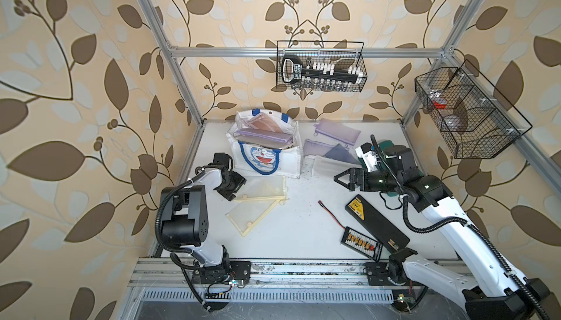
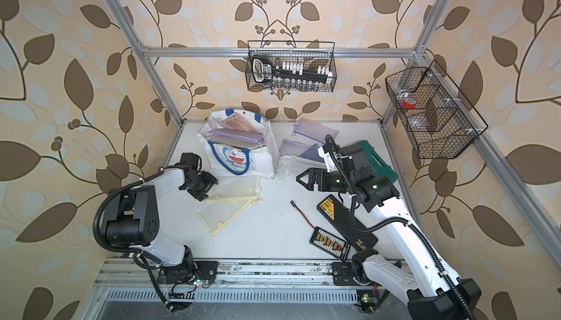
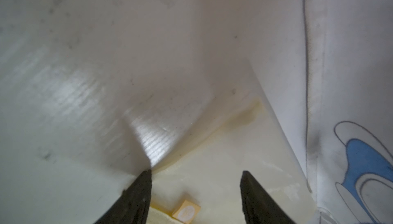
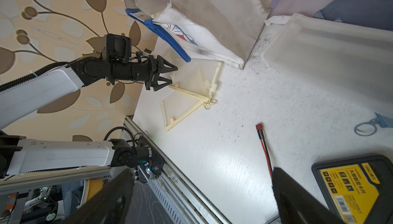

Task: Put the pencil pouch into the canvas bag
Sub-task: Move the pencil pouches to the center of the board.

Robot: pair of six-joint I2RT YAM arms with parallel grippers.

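Yellow pouch (image 3: 204, 178), left fingers (image 3: 138, 193) astride, perhaps touching

Both top views look steeply down from high above the front rail onto the whole white table (image 1: 303, 212), and they share nearly everything. The left wrist camera sits close, looking past its jaws at the canvas bag (image 3: 350, 74). The right wrist camera looks farther, beyond its jaws, to the left gripper (image 4: 174, 74) and that same bag.

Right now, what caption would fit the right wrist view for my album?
The left gripper, jaws open, poised at a yellow pencil pouch beside the canvas bag.
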